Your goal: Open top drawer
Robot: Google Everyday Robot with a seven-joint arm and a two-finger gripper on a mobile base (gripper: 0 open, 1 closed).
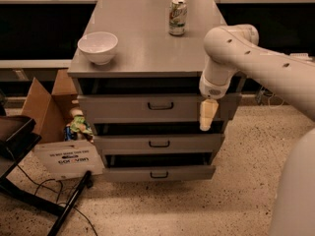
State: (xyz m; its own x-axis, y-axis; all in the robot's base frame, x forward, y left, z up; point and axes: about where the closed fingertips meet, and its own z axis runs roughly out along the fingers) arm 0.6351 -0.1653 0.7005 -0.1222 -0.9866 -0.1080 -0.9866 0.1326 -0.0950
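Note:
The top drawer (128,108) is the tallest grey front on the cabinet, with a small dark handle (160,105) at its centre and a dark gap between it and the tabletop. My gripper (207,115) is cream-coloured and points down from the white arm (231,48). It hangs in front of the right end of the top drawer's front, to the right of the handle and apart from it. It holds nothing that I can see.
A white bowl (98,47) and a soda can (177,16) stand on the cabinet top (147,48). Two shorter drawers (158,143) (158,173) sit below. A cardboard box (44,107), a white sign (69,159), a black stand (19,141) and cables lie at the left.

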